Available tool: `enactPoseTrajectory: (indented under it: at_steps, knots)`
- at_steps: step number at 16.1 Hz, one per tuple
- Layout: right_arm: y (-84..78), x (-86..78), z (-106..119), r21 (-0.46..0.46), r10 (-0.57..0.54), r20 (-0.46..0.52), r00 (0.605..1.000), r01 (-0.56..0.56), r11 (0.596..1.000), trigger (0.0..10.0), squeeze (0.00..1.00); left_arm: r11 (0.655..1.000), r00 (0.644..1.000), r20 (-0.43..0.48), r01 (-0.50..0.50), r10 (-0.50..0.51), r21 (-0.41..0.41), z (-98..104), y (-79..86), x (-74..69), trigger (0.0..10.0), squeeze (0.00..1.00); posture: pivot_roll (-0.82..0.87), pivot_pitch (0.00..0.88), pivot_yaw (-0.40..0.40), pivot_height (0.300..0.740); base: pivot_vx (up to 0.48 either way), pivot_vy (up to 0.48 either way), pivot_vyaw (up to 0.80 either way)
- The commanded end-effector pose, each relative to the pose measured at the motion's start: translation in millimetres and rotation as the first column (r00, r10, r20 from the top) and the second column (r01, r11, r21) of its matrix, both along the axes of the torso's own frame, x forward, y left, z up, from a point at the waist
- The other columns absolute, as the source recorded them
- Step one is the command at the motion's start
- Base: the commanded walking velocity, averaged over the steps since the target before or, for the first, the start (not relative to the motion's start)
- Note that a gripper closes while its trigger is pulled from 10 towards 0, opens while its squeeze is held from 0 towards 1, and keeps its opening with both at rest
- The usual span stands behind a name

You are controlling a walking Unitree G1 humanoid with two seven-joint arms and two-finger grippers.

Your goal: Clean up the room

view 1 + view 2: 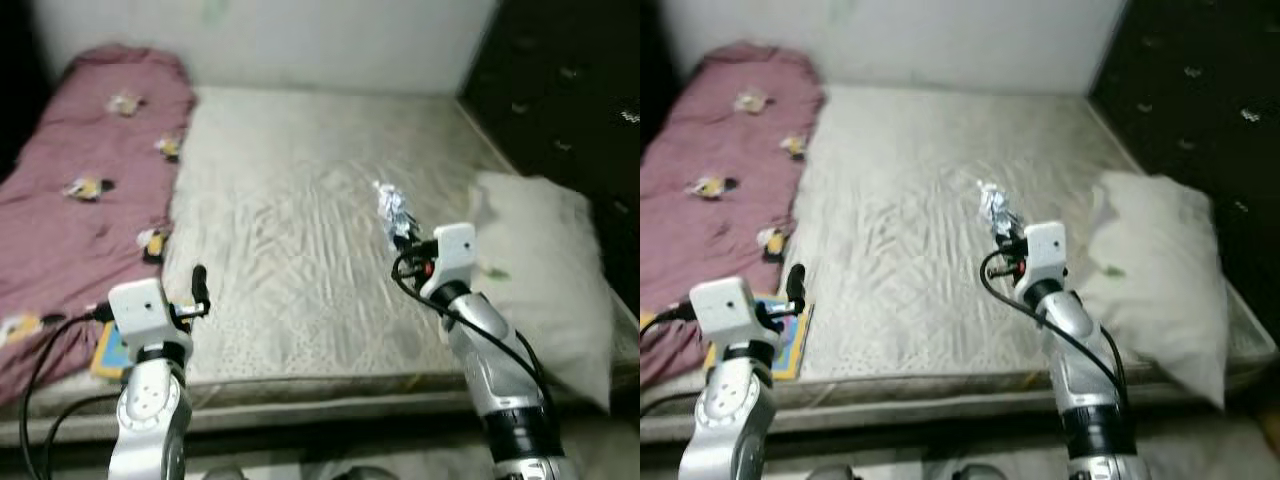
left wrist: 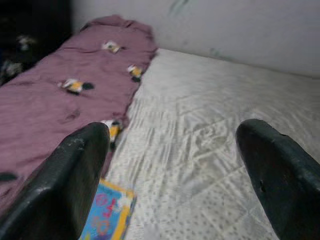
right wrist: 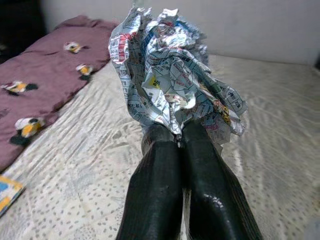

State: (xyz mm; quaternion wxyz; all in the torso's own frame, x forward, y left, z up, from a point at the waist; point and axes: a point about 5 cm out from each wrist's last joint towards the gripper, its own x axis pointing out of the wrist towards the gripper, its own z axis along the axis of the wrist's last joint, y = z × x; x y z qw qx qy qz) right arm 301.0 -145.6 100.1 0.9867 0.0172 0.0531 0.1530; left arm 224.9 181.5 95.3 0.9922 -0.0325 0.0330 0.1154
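My right gripper pinches a crumpled printed wrapper by its lower edge above the middle of the bed, light, crinkly and likely to slip, while my left gripper hovers wide open nearby.

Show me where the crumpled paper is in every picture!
Left eye view: crumpled paper right of centre, over the white sheet, held by the right gripper.
Right eye view: near the middle, just above that arm.
Left wrist view: not in it.
Right wrist view: top centre, pinched between the two black fingers.
Shared landmark: the purple blanket beside the sheet.
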Motion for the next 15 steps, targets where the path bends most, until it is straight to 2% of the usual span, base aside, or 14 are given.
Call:
enactPoseTrajectory:
  at_steps: [1, 3, 7, 15]
  knots:
    - [5.3, 2.6, 6.3, 0.003, 0.011, 0.023, 1.0, -0.011, 1.0, 10.0, 0.0, 1.0, 1.0, 0.004, -0.01, 0.01, 0.008, 1.2, 3.2, -0.4, 10.0, 0.0, 0.0, 0.0, -0.084, 0.74, 0.0, 0.48, -0.65]
    - [5.7, 2.4, 5.4, 0.0, 0.014, 0.016, 1.0, -0.014, 1.0, 10.0, 0.0, 1.0, 1.0, 0.007, -0.008, 0.008, 0.012, 1.7, 3.1, -0.1, 10.0, 0.0, 0.0, 0.0, -0.084, 0.74, 0.0, 0.427, -0.29]
    - [7.4, 2.3, 4.5, 0.001, 0.027, 0.016, 1.0, -0.027, 1.0, 10.0, 0.0, 1.0, 1.0, 0.014, -0.004, 0.004, 0.018, 2.6, 2.0, 0.0, 10.0, 0.0, 0.0, 0.0, -0.085, 0.74, 0.0, 0.0, 0.0]
    - [8.8, 1.9, 4.1, -0.001, 0.036, 0.018, 0.999, -0.036, 0.999, 10.0, 0.0, 1.0, 1.0, 0.01, -0.007, 0.007, 0.004, 2.2, 1.3, 1.0, 10.0, 0.0, 0.0, 0.0, -0.086, 0.74, 0.0, 0.475, 0.0]
